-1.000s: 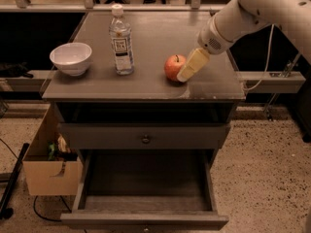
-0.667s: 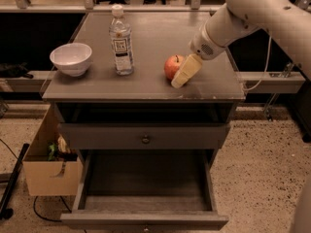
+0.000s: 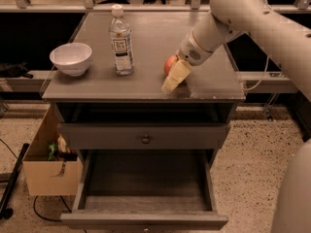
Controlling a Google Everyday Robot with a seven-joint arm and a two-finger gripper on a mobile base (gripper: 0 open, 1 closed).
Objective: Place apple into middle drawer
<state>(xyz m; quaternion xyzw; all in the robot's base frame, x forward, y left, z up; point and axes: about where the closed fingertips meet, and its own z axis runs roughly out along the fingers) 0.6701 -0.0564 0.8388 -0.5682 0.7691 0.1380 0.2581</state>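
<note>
One apple (image 3: 169,63) sits near the tabletop's (image 3: 146,42) right front edge, the hand (image 3: 172,77) right against it, seemingly for a grasp; whether it has closed I cannot tell. Below, the middle drawer (image 3: 146,183) stands open to receive it.

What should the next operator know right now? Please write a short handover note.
Gripper: low over the cabinet top, at the front of the apple and covering part of it. A grasp is not confirmed.
Apple: on the cabinet top, right of the bottle.
Middle drawer: pulled open, nothing inside.
Done: the drawer is open.
Left: grasp the apple, lift it, bring it down and release it in the drawer.
</note>
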